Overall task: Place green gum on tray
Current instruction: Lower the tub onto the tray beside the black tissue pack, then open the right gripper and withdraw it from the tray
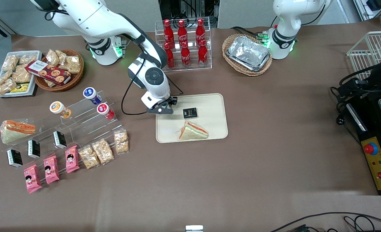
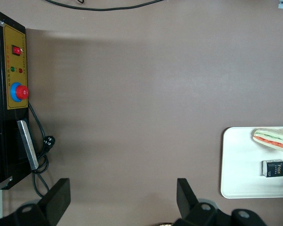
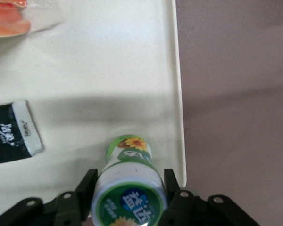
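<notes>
The green gum (image 3: 129, 181), a green bottle with a white lid and a green label, is between the fingers of my right gripper (image 3: 129, 175). One finger (image 3: 88, 181) is on each side of the lid. The bottle stands on the cream tray (image 3: 108, 61), close to the tray's rim (image 3: 180, 117), and its foot casts a shadow on the tray floor. In the front view the gripper (image 1: 162, 108) stands over the tray's (image 1: 216, 106) corner farthest from the camera, at the working arm's end, and the gum is hidden under it.
A wrapped sandwich (image 1: 193, 131) and a small black packet (image 1: 189, 112) lie on the tray. An acrylic stand with orange (image 1: 59, 109), blue (image 1: 91, 94) and red (image 1: 105, 110) bottles sits toward the working arm's end. A cola rack (image 1: 184, 43) and a basket of foil trays (image 1: 247, 54) stand farther from the camera.
</notes>
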You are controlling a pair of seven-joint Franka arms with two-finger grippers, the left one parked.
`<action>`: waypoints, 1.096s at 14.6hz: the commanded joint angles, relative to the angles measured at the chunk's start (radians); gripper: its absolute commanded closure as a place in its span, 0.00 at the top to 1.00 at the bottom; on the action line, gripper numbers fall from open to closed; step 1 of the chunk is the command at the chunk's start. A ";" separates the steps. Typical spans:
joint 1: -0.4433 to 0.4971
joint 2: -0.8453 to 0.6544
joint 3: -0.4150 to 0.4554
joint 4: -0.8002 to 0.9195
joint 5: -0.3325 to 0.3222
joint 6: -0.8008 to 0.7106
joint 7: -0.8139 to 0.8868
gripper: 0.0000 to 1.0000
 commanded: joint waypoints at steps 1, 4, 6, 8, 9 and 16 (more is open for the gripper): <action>-0.003 -0.005 -0.003 0.004 -0.033 0.011 0.027 0.99; -0.013 -0.127 0.000 0.010 -0.033 -0.137 0.007 1.00; -0.033 -0.238 -0.001 0.020 -0.015 -0.249 -0.051 1.00; -0.076 -0.336 -0.003 0.046 0.033 -0.357 -0.117 1.00; -0.101 -0.371 -0.006 0.068 0.065 -0.403 -0.161 1.00; -0.315 -0.454 -0.148 0.356 0.123 -0.723 -0.589 1.00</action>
